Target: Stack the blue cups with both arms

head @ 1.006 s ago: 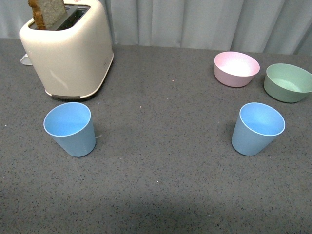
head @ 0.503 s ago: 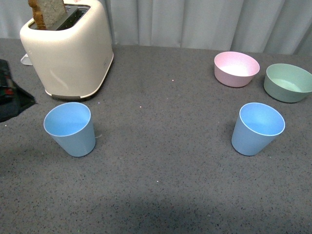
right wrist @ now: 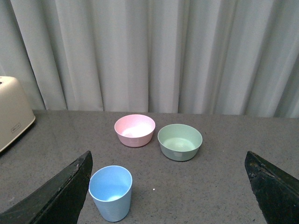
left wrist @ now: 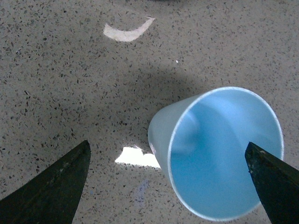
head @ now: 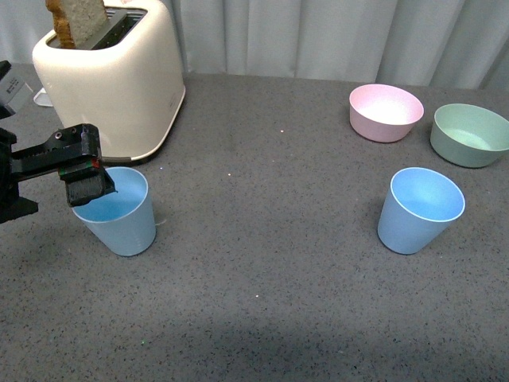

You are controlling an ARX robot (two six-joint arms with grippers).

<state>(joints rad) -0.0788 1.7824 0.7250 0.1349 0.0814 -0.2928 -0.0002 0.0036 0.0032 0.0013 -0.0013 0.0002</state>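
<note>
Front view: left gripper newly above left blue cup

Blue cups matte smooth plastic; table speckled, matte; toaster smooth.

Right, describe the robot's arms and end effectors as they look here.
The left arm is black and blocky, with a small red mark by its end effector and a pale grey piece further back. In the wrist views, the left fingers and right fingers are dark, flat and taper to points. The right arm itself is not shown.
</note>
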